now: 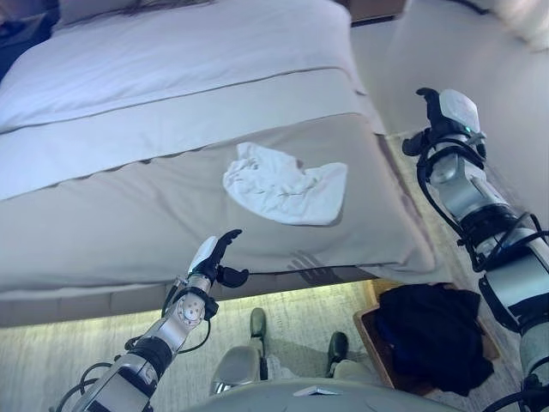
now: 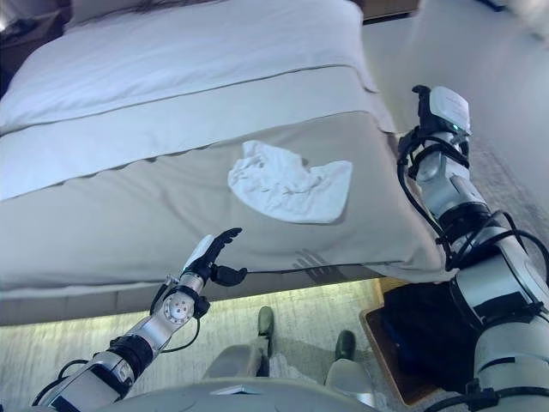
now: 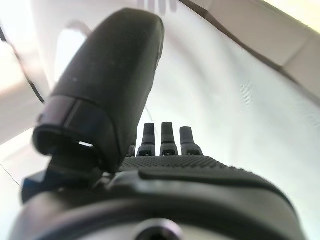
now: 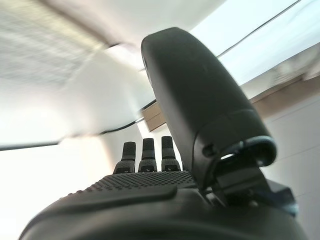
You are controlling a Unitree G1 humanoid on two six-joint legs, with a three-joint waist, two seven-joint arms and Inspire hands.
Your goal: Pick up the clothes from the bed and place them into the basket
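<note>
- A crumpled white garment (image 1: 286,186) lies on the grey foot cover of the bed (image 1: 103,215), in the cover's middle part, a little toward the side where the basket stands.
- Nothing touches the garment; both hands are apart from it.
- The left hand (image 1: 214,255) hovers at the bed's foot edge, nearer the robot than the garment. Its fingers are straight and spread, the thumb stands out to the side, and it holds nothing. The left wrist view shows the same straight fingers (image 3: 163,136) with pale bedding past them.
- The right hand (image 1: 447,116) is raised beside the bed's corner, off the mattress and well apart from the garment. In its wrist view the fingers (image 4: 148,153) stand straight in a row, empty.
- The basket (image 1: 374,342) sits on the floor just below the bed's foot corner, under the right arm.
- A heap of dark clothes (image 1: 431,330) already fills the basket.
</note>
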